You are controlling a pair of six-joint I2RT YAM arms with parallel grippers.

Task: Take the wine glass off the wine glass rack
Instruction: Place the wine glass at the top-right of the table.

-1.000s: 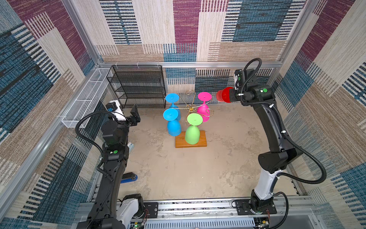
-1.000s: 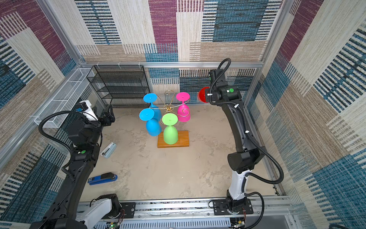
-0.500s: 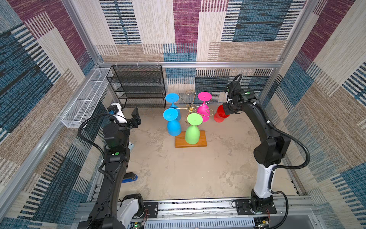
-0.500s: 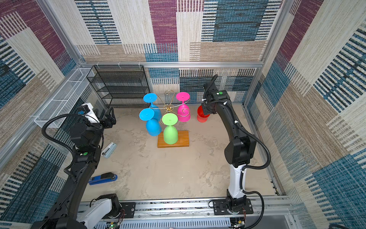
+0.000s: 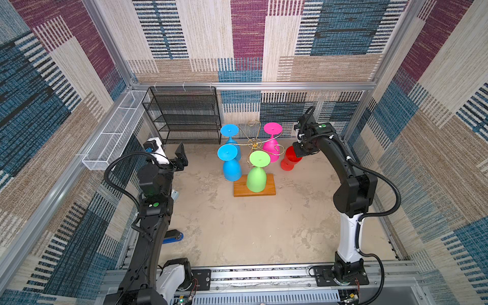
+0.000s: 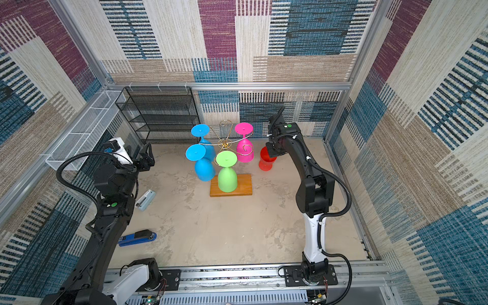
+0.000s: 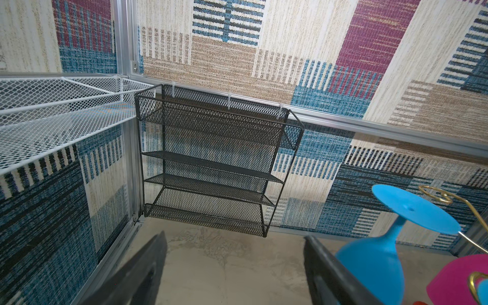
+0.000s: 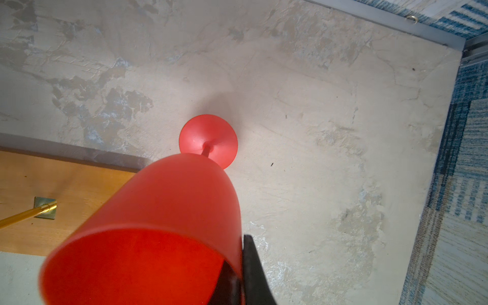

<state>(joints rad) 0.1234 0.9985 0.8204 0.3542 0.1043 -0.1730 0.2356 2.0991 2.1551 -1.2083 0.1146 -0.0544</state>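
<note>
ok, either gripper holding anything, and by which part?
Right gripper is shut on the red wine glass, pinching its bowl wall at the rim, one finger inside, one outside. Left gripper is open and empty.

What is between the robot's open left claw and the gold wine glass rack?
Bare tabletop, then two blue glasses hanging on the wine glass rack nearest the left gripper, seen in both top views.

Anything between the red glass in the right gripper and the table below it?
Nothing visible. The right gripper pinches the red wine glass by its rim; bare table lies under its foot, and the wooden base of the wine glass rack sits beside it.
</note>
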